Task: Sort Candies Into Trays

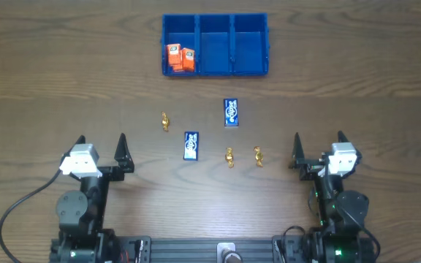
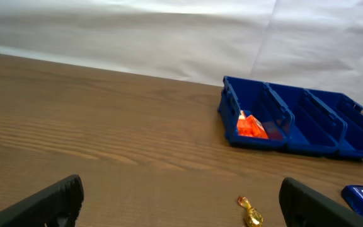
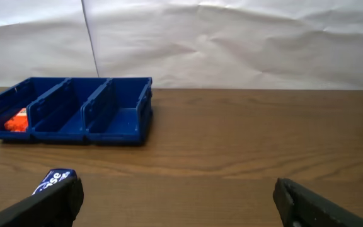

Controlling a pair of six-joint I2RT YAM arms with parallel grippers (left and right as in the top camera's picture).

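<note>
The blue tray with 3 compartments in a row lies on the tabletop, on the side far from both arms. Its long axis runs left to right.

The top view shows the whole layout. 2 orange candies sit in the tray's left compartment, and 5 loose candies lie between the tray and the arms. The near blue bar lies close to the tray's middle compartment, and its long axis points toward the tray. The far blue bar lies farther from the tray and more to the left, with its long axis the same way. The single gold candy lies before the tray's left end. The gold pair lies side by side, farthest from the tray.

The left wrist view shows the tray from its left end, with the orange candies inside, 1 gold candy and part of 1 blue bar. The right wrist view shows the tray's right end and the tip of 1 blue bar.

The left claw and the right claw both stand wide open and hold nothing, well apart from the tray.
</note>
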